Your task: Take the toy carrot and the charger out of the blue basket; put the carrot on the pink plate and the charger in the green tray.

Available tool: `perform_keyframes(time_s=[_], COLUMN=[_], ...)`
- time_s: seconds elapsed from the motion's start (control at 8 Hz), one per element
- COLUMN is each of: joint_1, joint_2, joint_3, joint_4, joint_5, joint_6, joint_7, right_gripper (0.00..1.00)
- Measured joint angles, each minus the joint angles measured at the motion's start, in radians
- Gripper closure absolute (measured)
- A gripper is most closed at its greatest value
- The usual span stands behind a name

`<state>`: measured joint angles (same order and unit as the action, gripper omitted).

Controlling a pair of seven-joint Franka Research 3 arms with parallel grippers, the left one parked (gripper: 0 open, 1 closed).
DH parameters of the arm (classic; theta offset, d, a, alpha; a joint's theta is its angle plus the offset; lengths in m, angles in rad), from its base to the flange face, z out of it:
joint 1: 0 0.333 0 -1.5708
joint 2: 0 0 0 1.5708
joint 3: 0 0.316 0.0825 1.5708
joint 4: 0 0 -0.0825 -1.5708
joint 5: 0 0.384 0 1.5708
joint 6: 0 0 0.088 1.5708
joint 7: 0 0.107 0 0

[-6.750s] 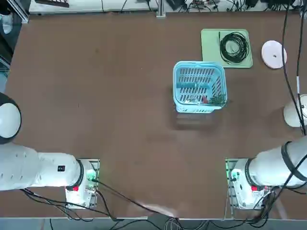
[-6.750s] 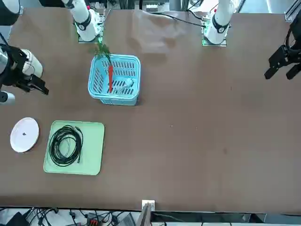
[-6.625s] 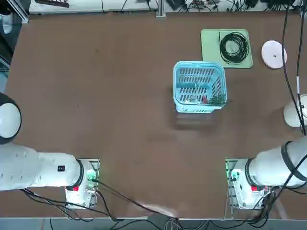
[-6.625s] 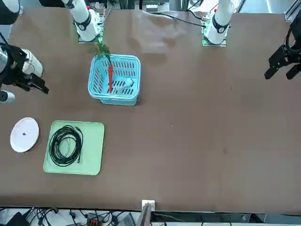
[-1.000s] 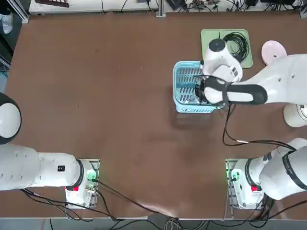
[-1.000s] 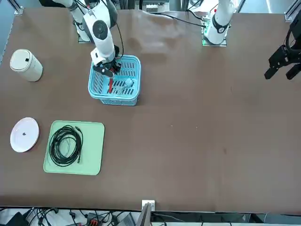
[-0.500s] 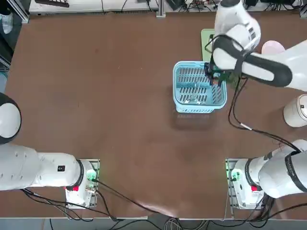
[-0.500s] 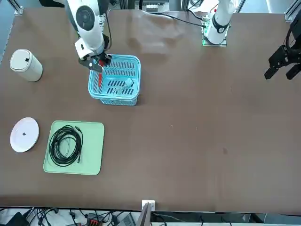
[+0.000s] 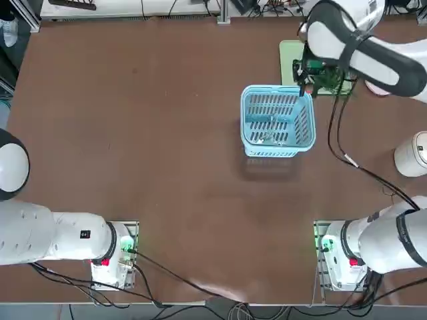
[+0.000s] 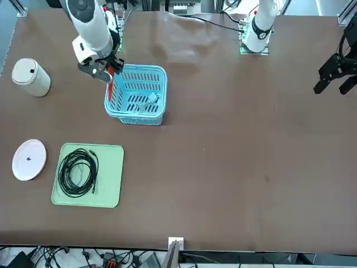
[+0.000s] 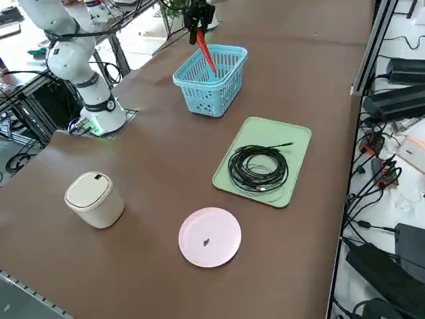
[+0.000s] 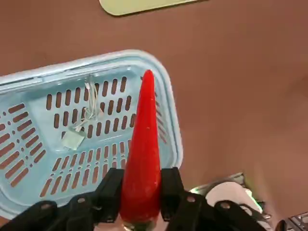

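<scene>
Presently the right gripper (image 12: 140, 202) is clamped on the carrot (image 12: 142, 154) near its leafy end, one finger pressed to each side of the thick upper body. The carrot hangs point-down, lifted clear above the basket (image 10: 135, 114) at its rim on the robot's right side; the side view shows the red body (image 11: 206, 54) slanting down over the basket's edge (image 11: 199, 83).

The charger (image 12: 73, 138) lies on the basket's slatted floor with its thin white cord trailing from it. It has not been removed.

The plate (image 11: 210, 237) sits bare on the table, well apart from the basket and beyond the tray (image 11: 292, 142). A black coiled cable (image 11: 258, 169) occupies the middle of the tray. A white lidded canister (image 11: 93, 199) stands near the plate.

Handling assessment: the carrot appears light, rigid and smooth-skinned, likely plastic. Its taper means a hold lower down would tend to slide off; the present hold on the widest section is judged sound. Hanging from one end, it may swing in transit.

The charger is judged small and light. The block is the firm part to pinch; the cord is limp and could snag in the slats.
</scene>
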<state>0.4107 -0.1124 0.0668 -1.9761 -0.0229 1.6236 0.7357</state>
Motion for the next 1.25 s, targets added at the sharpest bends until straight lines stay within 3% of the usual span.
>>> perform_keyframes(time_s=[0.25,0.62,0.88,1.25], joint_1=[-0.125,-0.380,-0.555,-0.702], joint_2=[0.016,0.082,0.152,0.285], joint_3=[-0.005,-0.018,-0.021,-0.022], joint_4=[0.103,0.233,0.272,0.328], joint_5=[0.000,-0.006,-0.049,-0.084], joint_6=[-0.079,-0.107,-0.056,0.088], joint_7=[-0.195,-0.530,-0.719,-0.870], right_gripper=[0.59,0.59,0.59,0.59])
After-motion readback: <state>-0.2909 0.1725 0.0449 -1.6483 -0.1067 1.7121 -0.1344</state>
